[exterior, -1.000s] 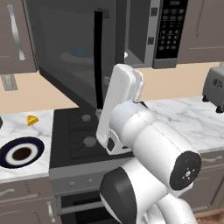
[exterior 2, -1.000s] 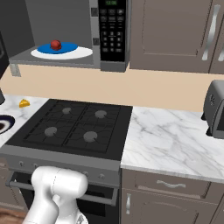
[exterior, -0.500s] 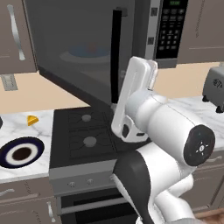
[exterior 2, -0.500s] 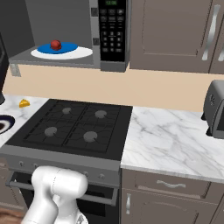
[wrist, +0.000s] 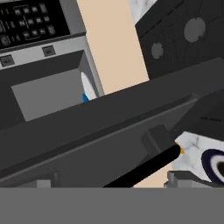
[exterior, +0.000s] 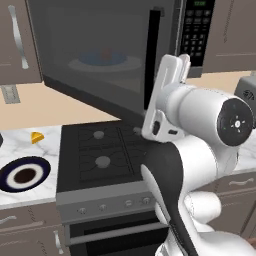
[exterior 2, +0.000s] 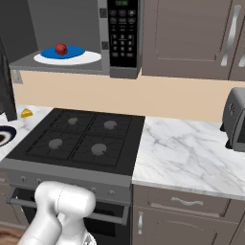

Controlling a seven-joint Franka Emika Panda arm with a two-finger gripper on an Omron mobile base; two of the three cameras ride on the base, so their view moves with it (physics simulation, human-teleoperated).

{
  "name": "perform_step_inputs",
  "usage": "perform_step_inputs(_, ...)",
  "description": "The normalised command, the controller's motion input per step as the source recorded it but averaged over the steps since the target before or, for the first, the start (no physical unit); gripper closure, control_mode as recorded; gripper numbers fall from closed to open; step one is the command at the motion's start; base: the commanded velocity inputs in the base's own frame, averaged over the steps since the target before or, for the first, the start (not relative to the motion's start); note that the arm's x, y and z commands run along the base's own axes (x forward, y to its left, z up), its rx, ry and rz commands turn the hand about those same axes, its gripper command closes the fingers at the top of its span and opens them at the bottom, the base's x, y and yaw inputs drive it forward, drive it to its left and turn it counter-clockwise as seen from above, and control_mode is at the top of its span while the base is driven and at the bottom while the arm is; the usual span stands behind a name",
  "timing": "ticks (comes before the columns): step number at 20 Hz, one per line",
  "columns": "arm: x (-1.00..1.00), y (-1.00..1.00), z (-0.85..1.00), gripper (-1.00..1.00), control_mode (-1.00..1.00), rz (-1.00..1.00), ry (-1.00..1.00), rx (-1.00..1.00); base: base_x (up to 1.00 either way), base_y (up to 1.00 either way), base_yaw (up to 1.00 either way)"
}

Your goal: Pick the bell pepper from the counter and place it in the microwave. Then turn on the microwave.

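though the door is not shut yet, the bell pepper is already inside the microwave; it sits on the white turntable, on the blue middle part; it is a small round red lump, smooth and shiny.

the microwave door swings out wide to the left; it is a big flat sheet of dark glass with a long black handle near its free edge; through the glass you can see the pepper and the turntable, dim and grey.

the gripper is let go and holds nothing, with its two small finger tips spread far apart; it is up close to the outside of the door, with the black handle bar just in front of it; the open box of the microwave and the pepper lie past the door, on the far side from the hand.

that is the thing that matters most now, i think; the hand is on the outer side of the door, so a push toward the box should swing it shut; after that the black keypad with its little buttons needs a press.

down below are the black stovetop with four round burners, the white marble counter with grey veins, a dark-rimmed plate, a small yellow wedge and a silver toaster.
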Motion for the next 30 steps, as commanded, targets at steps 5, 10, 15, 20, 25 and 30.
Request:
perform_step_inputs(5, 0.40, -0.28, 0.00, -1.00, -1.00, -0.06, 0.11, 0.00, 0.00, 0.00, 0.00)
perform_step_inputs(10, 0.41, -0.29, 0.00, -1.00, -1.00, -0.05, 0.07, 0.00, 0.00, 0.00, 0.00)
perform_step_inputs(15, 0.43, -0.31, -0.04, -1.00, -1.00, -0.05, 0.06, 0.00, 0.00, 0.00, 0.00)
perform_step_inputs(20, 0.46, -0.33, -0.03, -1.00, -1.00, -0.04, 0.07, 0.00, 0.00, 0.00, 0.00)
perform_step_inputs(25, 0.48, -0.27, 0.00, -1.00, -1.00, -0.03, 0.04, 0.00, 0.00, 0.00, 0.00)
perform_step_inputs(30, 0.49, -0.23, 0.00, -1.00, -1.00, -0.03, 0.01, 0.01, 0.00, 0.00, 0.00)
